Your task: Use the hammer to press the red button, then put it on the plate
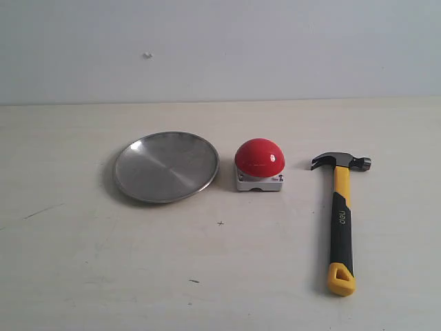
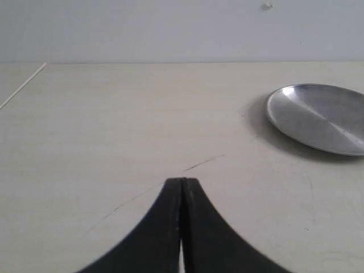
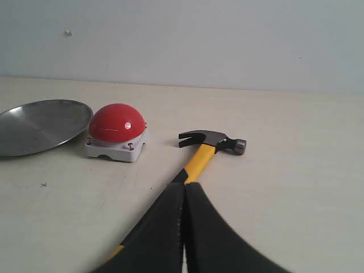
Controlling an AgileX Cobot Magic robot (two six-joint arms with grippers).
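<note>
The hammer (image 1: 341,214) lies flat on the table at the right, its dark head toward the wall and its yellow end toward the front. The red button (image 1: 260,157) sits on its grey base in the middle. Left of it lies the steel plate (image 1: 166,166). Neither gripper shows in the exterior view. In the right wrist view my right gripper (image 3: 185,186) is shut with nothing in it; the hammer (image 3: 200,159) runs behind its tips, with the red button (image 3: 116,122) and the plate (image 3: 40,125) beyond. My left gripper (image 2: 182,182) is shut over bare table, apart from the plate (image 2: 318,116).
The pale table (image 1: 103,262) carries a few thin scratches and small dark marks. A plain grey wall (image 1: 220,48) stands behind its far edge. A table edge line (image 2: 23,85) shows in the left wrist view.
</note>
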